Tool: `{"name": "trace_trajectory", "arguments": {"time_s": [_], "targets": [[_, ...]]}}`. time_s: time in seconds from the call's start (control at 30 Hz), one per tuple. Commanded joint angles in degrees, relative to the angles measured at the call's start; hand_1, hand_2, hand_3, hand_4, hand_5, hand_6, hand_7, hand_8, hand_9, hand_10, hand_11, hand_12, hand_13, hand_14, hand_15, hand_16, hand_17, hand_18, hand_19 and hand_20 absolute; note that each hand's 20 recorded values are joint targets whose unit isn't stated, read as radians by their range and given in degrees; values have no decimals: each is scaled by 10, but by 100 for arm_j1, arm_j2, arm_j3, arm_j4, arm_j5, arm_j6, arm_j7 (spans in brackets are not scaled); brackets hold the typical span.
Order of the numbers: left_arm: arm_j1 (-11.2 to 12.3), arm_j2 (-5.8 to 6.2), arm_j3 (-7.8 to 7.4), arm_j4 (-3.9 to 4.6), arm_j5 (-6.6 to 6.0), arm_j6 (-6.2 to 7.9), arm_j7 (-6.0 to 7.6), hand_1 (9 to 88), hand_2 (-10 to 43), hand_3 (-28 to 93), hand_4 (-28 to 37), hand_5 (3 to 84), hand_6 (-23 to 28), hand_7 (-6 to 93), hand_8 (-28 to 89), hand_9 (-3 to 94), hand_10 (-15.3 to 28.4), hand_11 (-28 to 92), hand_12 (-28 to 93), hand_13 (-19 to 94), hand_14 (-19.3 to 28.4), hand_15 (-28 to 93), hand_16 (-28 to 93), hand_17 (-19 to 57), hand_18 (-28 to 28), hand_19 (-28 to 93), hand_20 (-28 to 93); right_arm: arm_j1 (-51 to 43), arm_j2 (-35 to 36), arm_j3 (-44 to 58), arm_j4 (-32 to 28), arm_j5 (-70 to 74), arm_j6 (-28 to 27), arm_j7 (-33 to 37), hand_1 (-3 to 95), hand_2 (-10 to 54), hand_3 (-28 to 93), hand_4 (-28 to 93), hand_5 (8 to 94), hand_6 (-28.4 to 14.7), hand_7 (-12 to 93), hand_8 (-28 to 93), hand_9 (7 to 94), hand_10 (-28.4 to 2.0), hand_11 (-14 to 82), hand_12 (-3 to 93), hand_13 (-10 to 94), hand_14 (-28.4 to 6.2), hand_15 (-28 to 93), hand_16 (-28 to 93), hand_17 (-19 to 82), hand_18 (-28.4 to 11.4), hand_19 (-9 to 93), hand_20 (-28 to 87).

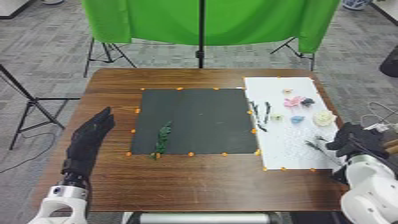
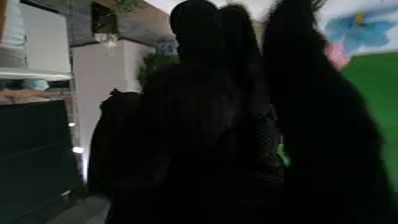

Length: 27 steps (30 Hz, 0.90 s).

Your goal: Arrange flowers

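We are taking the dark mat on the brown worktop as our landmark. A green sprig is lying on its near left part, slender and leafy, its lower end reaching the mat's near edge. Along the mat's right side a white sheet is carrying the other pieces. There, right of the mat, we are seeing a pink flower, a dark bluish flower, a tiny peach flower, a pale blue flower, a small yellowish flower and a fuller cream flower. Thin dark green stems are lying nearest the mat. In the right wrist view the blue petals are looking broad and soft.

Our left hand is hovering left of the mat, its fingers lying straight and fairly wide apart, holding nothing. Our right hand is hanging well right of the mat, by the sheet's outer edge, its fingers closing with only a small gap between them.
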Motion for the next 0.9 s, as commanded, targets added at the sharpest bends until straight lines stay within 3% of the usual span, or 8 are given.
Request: {"name": "trace_trajectory", "arguments": {"time_s": [0.03,0.4,0.63,0.8,0.83,0.9], "targets": [[93,-67,7,-12,20,-16,-84,220,-63,675,-238,382,33,43,-40,356,109,51,121,253,153,54,49,-13,130,0,161,-144,-55,123,-139,2,439,-73,633,-95,493,-191,822,0,204,188,906,-104,240,344,932,-22,555,319,677,-94,932,521],[99,-42,5,-26,-6,-1,-81,219,-62,673,-238,382,33,43,-40,357,110,51,120,253,154,54,49,-12,130,0,161,499,-10,-18,-1017,622,1056,-557,631,-95,520,-152,829,-7,212,216,912,-101,261,355,937,-19,561,314,691,-88,932,517],[41,-36,53,-3,9,-61,-102,219,-62,674,-237,382,32,43,-40,357,110,51,121,253,154,54,49,-13,130,0,161,2332,-370,-1761,-942,1094,1181,-926,630,-95,525,-137,833,-12,211,221,915,-102,270,355,937,-17,569,310,698,-83,932,516],[7,-28,81,20,9,-74,-111,219,-61,673,-237,382,34,43,-40,357,110,51,121,253,154,54,49,-13,131,0,161,3381,-1025,-3025,-502,1513,982,-1117,631,-95,522,-127,837,-13,209,224,917,-104,275,353,937,-16,573,306,700,-82,932,518],[11,-31,82,17,10,-74,-113,219,-62,673,-237,383,34,42,-40,357,110,51,121,253,154,54,49,-13,131,0,161,4000,-716,-3843,-359,1855,1477,-945,631,-95,522,-124,837,-13,208,224,917,-104,275,352,937,-16,574,305,701,-82,932,518],[5,-27,96,21,5,-90,-120,219,-61,672,-237,383,35,42,-40,357,110,51,120,253,154,54,49,-13,131,0,161,4309,-1030,-4238,-98,2007,1338,-956,631,-95,521,-120,838,-13,208,225,918,-104,276,353,937,-15,576,302,703,-81,932,518]]}}
